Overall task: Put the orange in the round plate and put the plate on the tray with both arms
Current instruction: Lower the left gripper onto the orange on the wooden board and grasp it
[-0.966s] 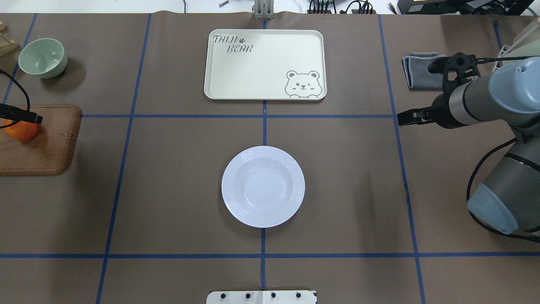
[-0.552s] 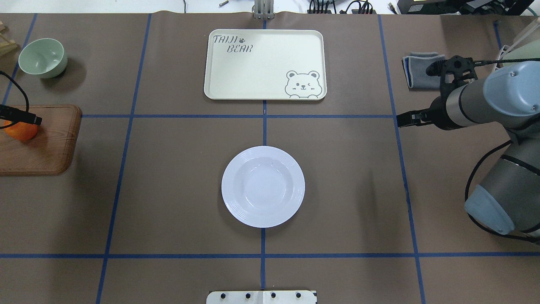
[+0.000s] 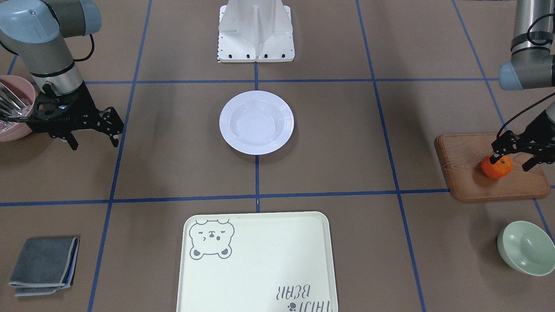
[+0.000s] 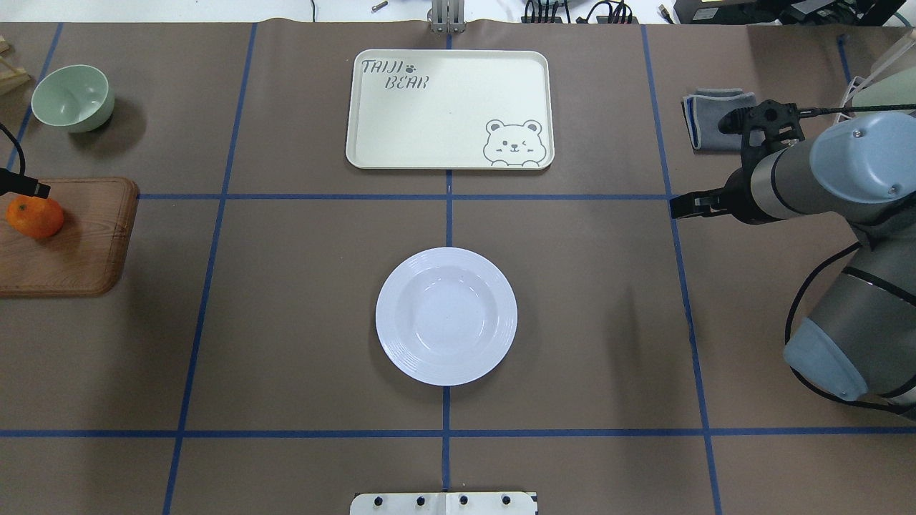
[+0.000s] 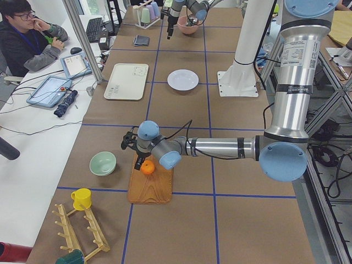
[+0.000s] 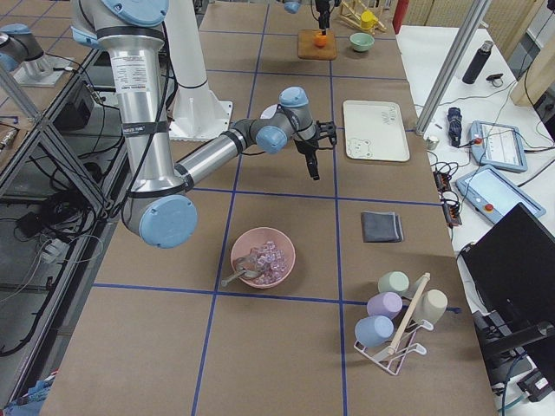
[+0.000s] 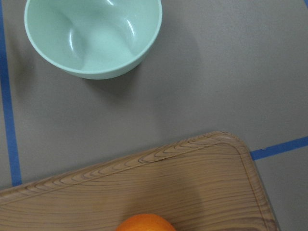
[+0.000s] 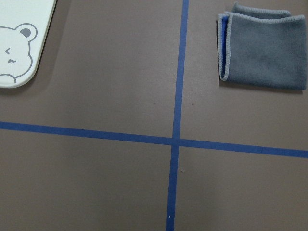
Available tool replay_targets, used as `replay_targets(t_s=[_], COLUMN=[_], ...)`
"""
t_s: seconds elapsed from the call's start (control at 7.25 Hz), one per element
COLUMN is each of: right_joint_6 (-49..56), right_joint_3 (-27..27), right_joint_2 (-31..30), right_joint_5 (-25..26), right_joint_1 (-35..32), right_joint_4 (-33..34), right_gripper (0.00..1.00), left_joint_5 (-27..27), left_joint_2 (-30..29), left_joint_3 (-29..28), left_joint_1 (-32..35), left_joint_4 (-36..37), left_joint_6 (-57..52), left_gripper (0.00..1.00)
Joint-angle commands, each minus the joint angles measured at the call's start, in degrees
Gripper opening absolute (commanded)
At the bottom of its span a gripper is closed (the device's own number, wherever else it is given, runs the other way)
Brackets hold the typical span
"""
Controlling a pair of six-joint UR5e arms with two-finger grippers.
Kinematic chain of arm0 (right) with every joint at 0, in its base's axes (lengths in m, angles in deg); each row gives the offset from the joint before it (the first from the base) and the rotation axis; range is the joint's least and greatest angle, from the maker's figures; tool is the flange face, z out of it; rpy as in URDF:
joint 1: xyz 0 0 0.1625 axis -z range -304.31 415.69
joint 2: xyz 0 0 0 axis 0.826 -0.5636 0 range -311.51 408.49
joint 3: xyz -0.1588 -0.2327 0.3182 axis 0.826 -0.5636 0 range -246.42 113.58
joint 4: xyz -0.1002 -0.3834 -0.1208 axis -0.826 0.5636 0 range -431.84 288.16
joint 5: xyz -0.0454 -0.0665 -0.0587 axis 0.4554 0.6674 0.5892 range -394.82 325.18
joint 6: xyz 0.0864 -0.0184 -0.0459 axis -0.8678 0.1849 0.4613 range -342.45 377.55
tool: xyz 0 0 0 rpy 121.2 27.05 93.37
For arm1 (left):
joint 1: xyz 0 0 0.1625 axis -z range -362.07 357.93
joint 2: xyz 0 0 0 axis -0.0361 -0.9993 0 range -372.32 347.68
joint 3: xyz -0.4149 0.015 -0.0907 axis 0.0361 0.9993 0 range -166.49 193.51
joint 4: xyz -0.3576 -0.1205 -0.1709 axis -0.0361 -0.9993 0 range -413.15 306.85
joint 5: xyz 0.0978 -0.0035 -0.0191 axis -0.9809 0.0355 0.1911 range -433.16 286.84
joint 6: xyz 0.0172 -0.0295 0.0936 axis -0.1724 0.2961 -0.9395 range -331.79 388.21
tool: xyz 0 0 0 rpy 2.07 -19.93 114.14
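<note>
The orange (image 3: 496,167) sits on a wooden board (image 3: 468,182) at the table's left end, also visible in the overhead view as the orange (image 4: 34,217). My left gripper (image 3: 511,161) hangs open just above it, one finger by the orange's top and the other to its side. The white round plate (image 4: 446,315) lies empty at the table's middle. Further out, the cream bear tray (image 4: 449,107) is empty too. My right gripper (image 3: 95,145) hovers open and holding nothing over bare table, well to the right of the plate.
A pale green bowl (image 4: 73,96) stands beyond the board. A folded grey cloth (image 4: 712,118) lies at the far right. A pink bowl (image 6: 262,257) with clear pieces and a cup rack (image 6: 395,321) sit at the right end. A person (image 5: 27,38) sits at a side desk.
The left gripper has drawn back toward the table's left edge, uncovering the orange in the overhead view. The right arm has lowered slightly. The orange and plate have not moved.
</note>
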Motion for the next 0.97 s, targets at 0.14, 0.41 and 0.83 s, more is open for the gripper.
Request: replay_targets(t_s=[0.14, 0.41, 0.83], right_joint_6=[-0.1, -0.1, -0.1], right_joint_3=[-0.1, -0.4, -0.9], right_joint_2=[0.0, 0.0, 0.0], right_joint_5=[0.2, 0.6, 0.7], right_joint_1=[0.2, 0.5, 0.6], right_joint_4=[0.0, 0.0, 0.0], right_gripper=[1.0, 1.0, 1.0], left_joint_5=[-2.1, -1.4, -1.9], left_joint_2=[-0.2, -0.3, -0.2], left_joint_3=[-2.1, -1.1, -1.9], left_joint_1=[-0.3, -0.5, -1.8], left_joint_4=[-0.2, -0.6, -0.6], left_joint_6=[-0.1, 0.8, 1.2], left_gripper=[0.98, 0.98, 0.98])
